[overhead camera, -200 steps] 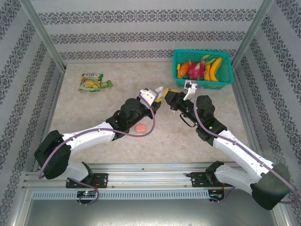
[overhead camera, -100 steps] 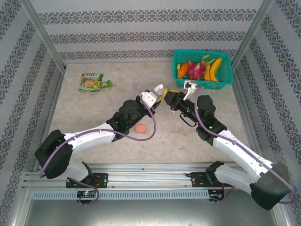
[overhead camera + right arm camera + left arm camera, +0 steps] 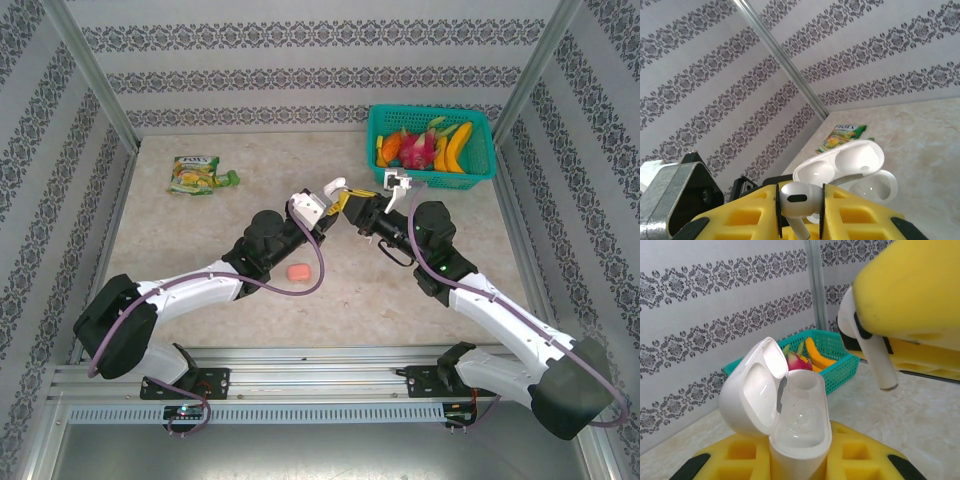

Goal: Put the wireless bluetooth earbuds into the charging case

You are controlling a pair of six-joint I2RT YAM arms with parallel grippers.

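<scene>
My left gripper [image 3: 800, 462] is shut on a white charging case [image 3: 800, 425], held upright with its lid swung open to the left and both wells empty. My right gripper [image 3: 800, 210] is shut on a white earbud [image 3: 800, 196], pinched by its head between the yellow pads with the stem pointing down. In the left wrist view that earbud [image 3: 872, 357] hangs above and to the right of the case, apart from it. From above, the left gripper [image 3: 322, 203] and right gripper [image 3: 360, 213] meet mid-table, the case [image 3: 335, 187] between them.
A small pink case [image 3: 297, 271] lies shut on the table under the left arm. A teal basket [image 3: 484, 170] of toy fruit stands at the back right. A green snack packet [image 3: 198, 173] lies at the back left. Patterned walls enclose the table.
The right gripper with the earbud has shifted a little left and back, closer to the open case. The left gripper has turned the case slightly toward it.
</scene>
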